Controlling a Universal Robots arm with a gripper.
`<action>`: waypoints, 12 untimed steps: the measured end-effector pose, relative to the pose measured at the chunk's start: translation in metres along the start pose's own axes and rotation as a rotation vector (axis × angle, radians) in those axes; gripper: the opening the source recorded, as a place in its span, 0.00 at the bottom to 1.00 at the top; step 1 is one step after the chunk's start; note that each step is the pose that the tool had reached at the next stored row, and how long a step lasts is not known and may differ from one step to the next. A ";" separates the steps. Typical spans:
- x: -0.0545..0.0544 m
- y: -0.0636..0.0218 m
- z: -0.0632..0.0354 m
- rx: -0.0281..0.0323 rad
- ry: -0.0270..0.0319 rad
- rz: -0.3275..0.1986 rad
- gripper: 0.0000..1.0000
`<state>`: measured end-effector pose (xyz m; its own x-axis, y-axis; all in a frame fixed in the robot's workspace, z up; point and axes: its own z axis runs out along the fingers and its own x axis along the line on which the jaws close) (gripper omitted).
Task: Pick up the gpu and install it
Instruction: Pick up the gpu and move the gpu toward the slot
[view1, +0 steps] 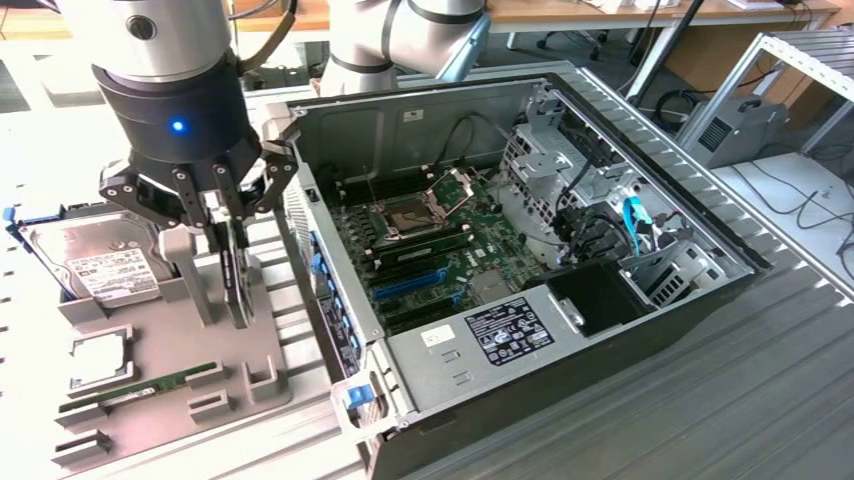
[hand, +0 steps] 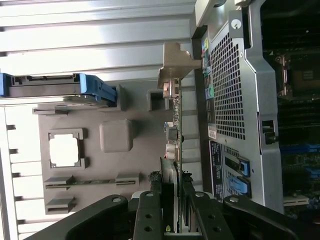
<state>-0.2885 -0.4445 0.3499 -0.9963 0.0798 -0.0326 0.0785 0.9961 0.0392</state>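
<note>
I've got the tool (view1: 230, 228) clenched on the upper edge of the gpu (view1: 240, 285), gripping it upright on edge over the grey holder tray (view1: 160, 340), which I judge suits slotting it into the open computer case (view1: 387, 130) alongside.

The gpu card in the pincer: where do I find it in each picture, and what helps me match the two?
Exterior view: the gpu stands on edge in the pincer, over the grey tray, on the exterior view's left of the open computer case.
Wrist view: the gpu shows edge-on, running from the pincer to its silver bracket.
Shared landmark: the grey tray.
</note>
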 end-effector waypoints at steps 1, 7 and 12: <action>0.000 0.0000 -0.0004 0.0000 0.0000 0.000 0.27; 0.000 0.0001 -0.0030 0.0000 0.0000 0.000 0.27; 0.000 0.0002 -0.0049 0.0000 0.0000 0.000 0.27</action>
<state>-0.2883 -0.4445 0.3547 -0.9963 0.0798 -0.0326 0.0785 0.9961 0.0392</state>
